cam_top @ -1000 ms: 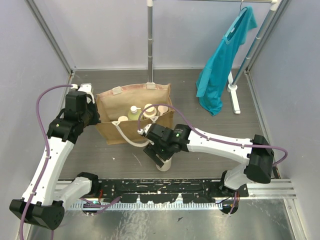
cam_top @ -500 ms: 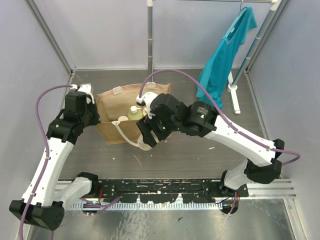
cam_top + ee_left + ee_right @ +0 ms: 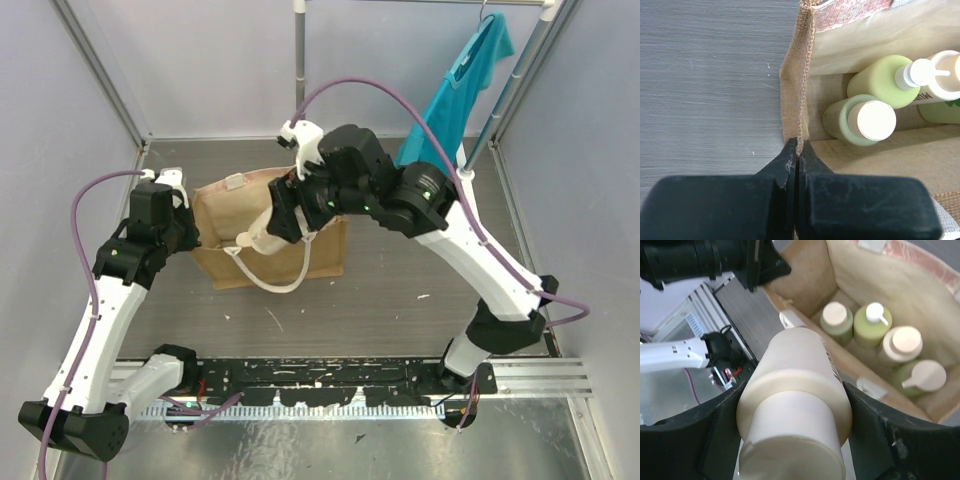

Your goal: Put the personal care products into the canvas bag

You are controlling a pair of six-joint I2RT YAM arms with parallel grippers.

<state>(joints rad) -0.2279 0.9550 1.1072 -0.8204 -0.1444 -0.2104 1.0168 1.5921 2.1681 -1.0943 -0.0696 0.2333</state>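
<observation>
Cream plastic bottle (image 3: 795, 390), clasped in right gripper (image 3: 280, 215), hangs over tan burlap bag (image 3: 215, 262); left gripper (image 3: 797, 150) pinches bag's 9 o'clock rim.

Count recorded: one canvas bag (image 3: 880, 280). Five personal care products (image 3: 905, 340): four bottles (image 3: 872, 322) standing inside it, one cream bottle (image 3: 795, 405) held above. One teal shirt (image 3: 465, 85).

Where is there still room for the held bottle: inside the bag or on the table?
Inside the canvas bag, four bottles crowd one row along the near wall; the free floor seems to lie at the left end, in the far corner. The left gripper pinches the end rim, crowding that corner. The table is bare between the bag and the arm bases.
</observation>
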